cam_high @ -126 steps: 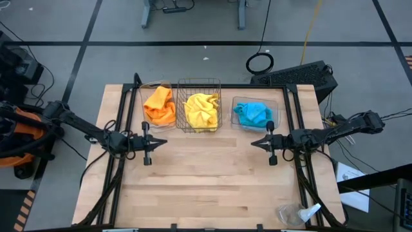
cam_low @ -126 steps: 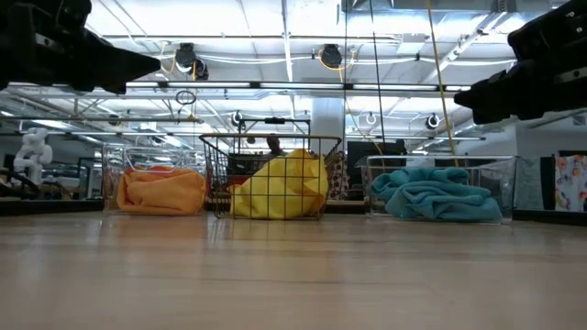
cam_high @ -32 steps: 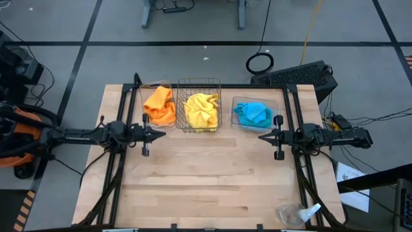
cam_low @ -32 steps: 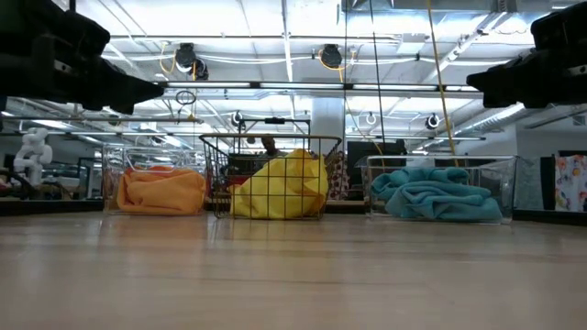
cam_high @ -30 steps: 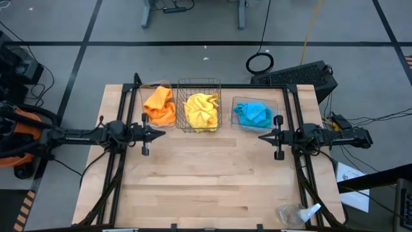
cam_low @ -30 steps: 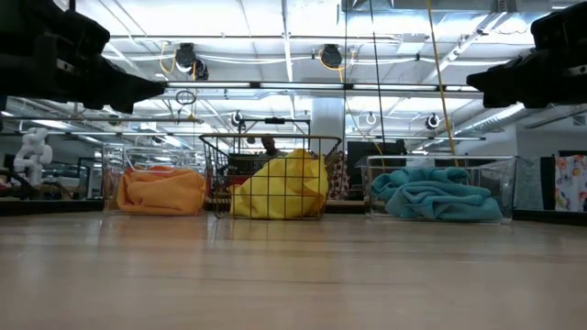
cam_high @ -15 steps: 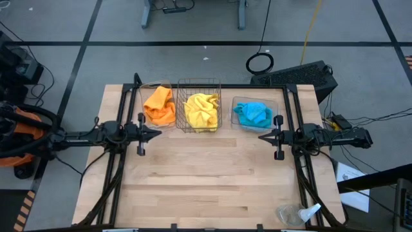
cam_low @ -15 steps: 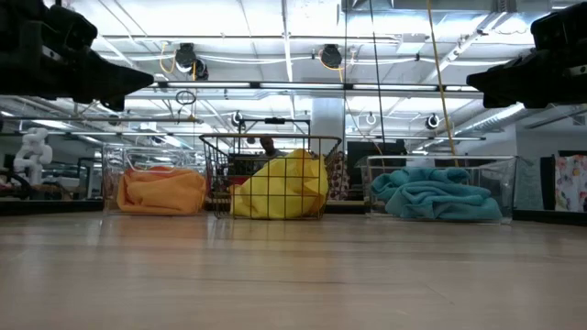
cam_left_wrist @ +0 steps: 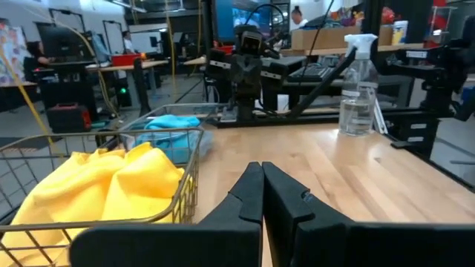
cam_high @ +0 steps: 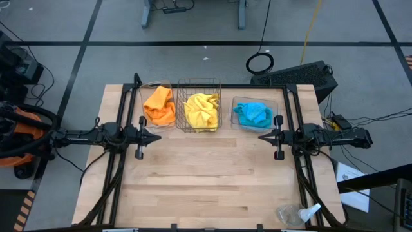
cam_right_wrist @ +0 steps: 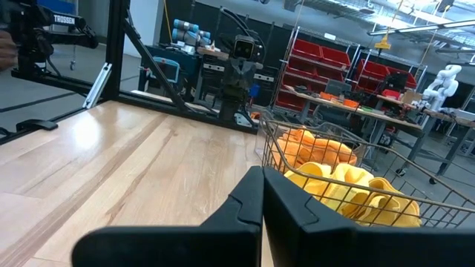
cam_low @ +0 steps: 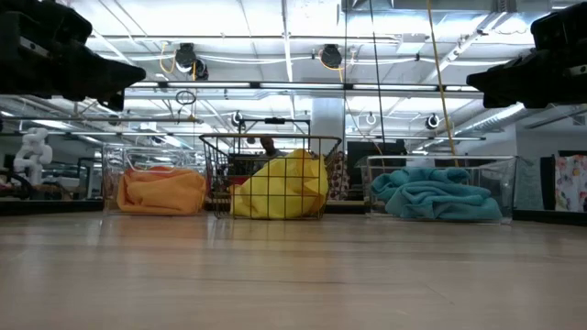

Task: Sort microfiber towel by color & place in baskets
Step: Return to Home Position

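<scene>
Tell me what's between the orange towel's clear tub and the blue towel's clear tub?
The dark wire basket holding a yellow towel, in the high view.

1 light wooden table (cam_high: 212, 187), 2 clear rectangular plastic tubs (cam_low: 138, 154) (cam_low: 495, 179), 1 dark wire-mesh basket (cam_low: 215, 170), 3 crumpled microfiber heaps, 1 orange heap (cam_high: 159, 105), 1 yellow heap (cam_high: 201, 111), 1 blue heap (cam_high: 252, 114), cloths per heap unclear, 2 dark arms, left gripper (cam_high: 158, 134), right gripper (cam_high: 260, 136), 1 clear spray bottle (cam_left_wrist: 358, 81)
</scene>
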